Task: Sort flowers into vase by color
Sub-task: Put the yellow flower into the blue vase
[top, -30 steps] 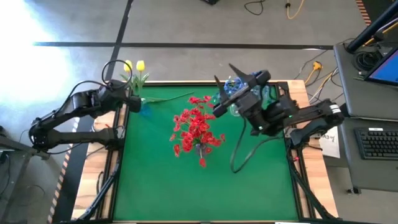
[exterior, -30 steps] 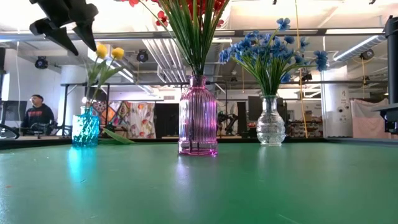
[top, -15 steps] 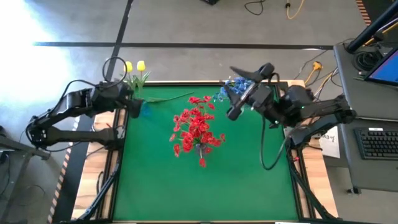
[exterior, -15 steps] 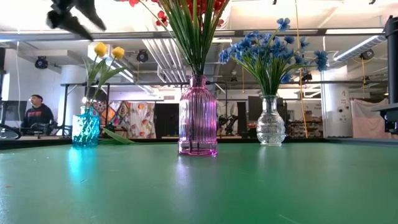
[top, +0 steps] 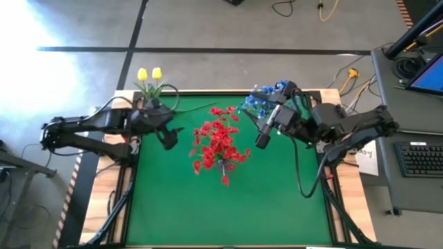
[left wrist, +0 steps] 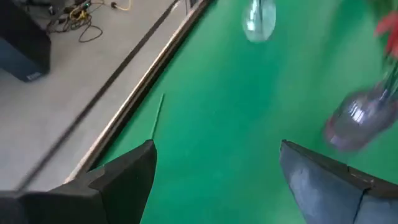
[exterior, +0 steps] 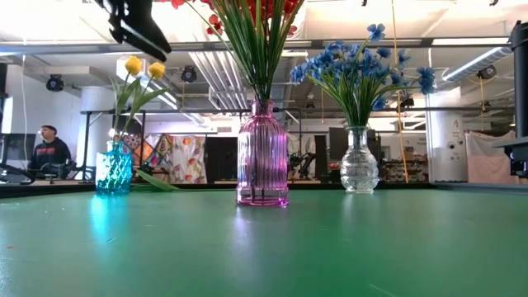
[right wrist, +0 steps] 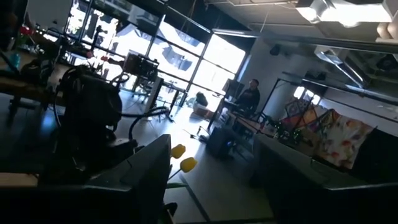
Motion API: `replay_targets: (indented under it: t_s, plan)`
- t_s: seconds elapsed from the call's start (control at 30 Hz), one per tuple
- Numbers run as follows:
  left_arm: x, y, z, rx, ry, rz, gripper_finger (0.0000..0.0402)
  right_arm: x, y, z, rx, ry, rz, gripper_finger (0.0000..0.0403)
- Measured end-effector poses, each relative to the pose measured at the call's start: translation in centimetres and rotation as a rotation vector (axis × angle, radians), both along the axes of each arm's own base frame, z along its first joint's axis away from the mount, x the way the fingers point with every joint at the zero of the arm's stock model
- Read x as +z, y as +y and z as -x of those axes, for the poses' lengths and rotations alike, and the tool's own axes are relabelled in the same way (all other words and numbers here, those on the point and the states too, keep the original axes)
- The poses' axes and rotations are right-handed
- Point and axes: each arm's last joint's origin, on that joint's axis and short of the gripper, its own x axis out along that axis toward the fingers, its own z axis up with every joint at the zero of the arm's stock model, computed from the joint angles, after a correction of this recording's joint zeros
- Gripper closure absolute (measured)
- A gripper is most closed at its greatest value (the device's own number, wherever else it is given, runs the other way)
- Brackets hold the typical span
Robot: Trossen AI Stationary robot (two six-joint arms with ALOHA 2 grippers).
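Left hand [top: 169, 138]: open, fingers spread wide, nothing between them, hanging over the green desk [top: 228, 207] toward its left side. Just beyond it, toward the back edge, lies your one loose stem [top: 196, 106], flat on the cloth. Its long axis runs nearly along that back edge, one end near the teal vase [exterior: 114, 169], the other reaching toward the middle of the desk. Bloom colour not readable from here. The left hand is clearly the nearer of the two, so judge this pick as its job: come in across the stem, fingers set square to its length, not along it. Further out, the yellow flowers [top: 149, 73] stand in the teal vase at the back-left corner. Red flowers [top: 220, 142] fill the pink vase [exterior: 262, 157] mid-desk, to the hand's right. Farthest, the blue flowers [top: 263, 100] sit in the clear vase [exterior: 360, 161], with the right hand [top: 261, 140] raised just in front of them; its gripper is part open.
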Motion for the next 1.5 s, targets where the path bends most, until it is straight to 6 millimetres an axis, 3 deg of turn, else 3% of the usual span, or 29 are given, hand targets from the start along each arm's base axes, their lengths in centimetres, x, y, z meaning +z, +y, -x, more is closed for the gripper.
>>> replay_targets:
  t_s: [0.2, 0.53, 1.13, 1.5]
  plan:
    - [-1.4, 0.1, -0.7, -0.154, 0.226, -0.141, 0.0082, -0.1, 0.1, -0.2, 0.002, -0.003, -0.012, 0.0184]
    - [-3.9, 1.0, -3.2, -0.256, 0.378, -0.24, 0.0082, -0.4, 0.1, -0.6, 0.002, 0.009, -0.008, 0.0184]
    - [-5.2, 7.7, -4.4, -0.195, 0.391, -0.206, 0.0082, -0.4, 0.1, -0.6, 0.001, 0.008, -0.007, 0.0184]
    - [-8.4, 11.1, -6.5, -0.184, 0.455, -0.179, 0.0082, -0.4, 0.1, -0.6, 0.001, 0.01, -0.007, 0.0184]
